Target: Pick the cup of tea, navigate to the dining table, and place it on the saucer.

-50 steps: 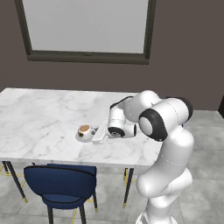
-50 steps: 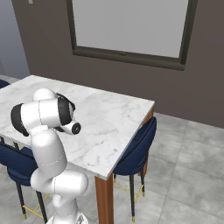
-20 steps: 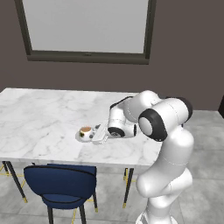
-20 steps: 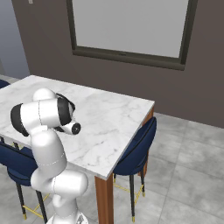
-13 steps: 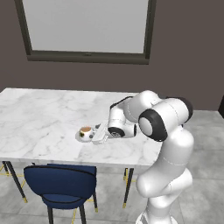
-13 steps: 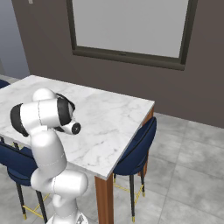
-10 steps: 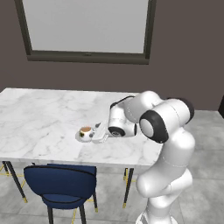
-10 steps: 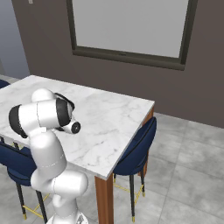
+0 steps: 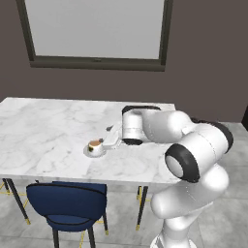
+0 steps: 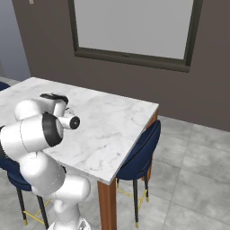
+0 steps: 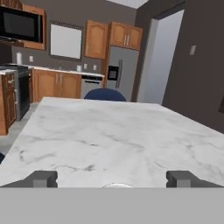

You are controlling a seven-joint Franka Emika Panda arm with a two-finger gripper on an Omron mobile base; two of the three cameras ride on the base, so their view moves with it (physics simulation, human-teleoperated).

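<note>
The cup of tea, white with brown tea, stands on the pale saucer near the front edge of the marble dining table. My gripper hovers just right of the cup, open, with nothing between its fingers. In the hand view the two fingertips stand wide apart, the gripper looks low across the table, and a sliver of the cup's white rim shows between them. In the right base view my own arm hides the cup and the saucer on the table.
A blue chair is tucked under the table's near edge below the saucer. Another blue chair stands at the table's right end, and one at the far end. A dark wall with a framed window lies behind the table.
The hand has drawn back slightly up and to the right from the cup, its jaws wide. The cup stays still on the saucer.
</note>
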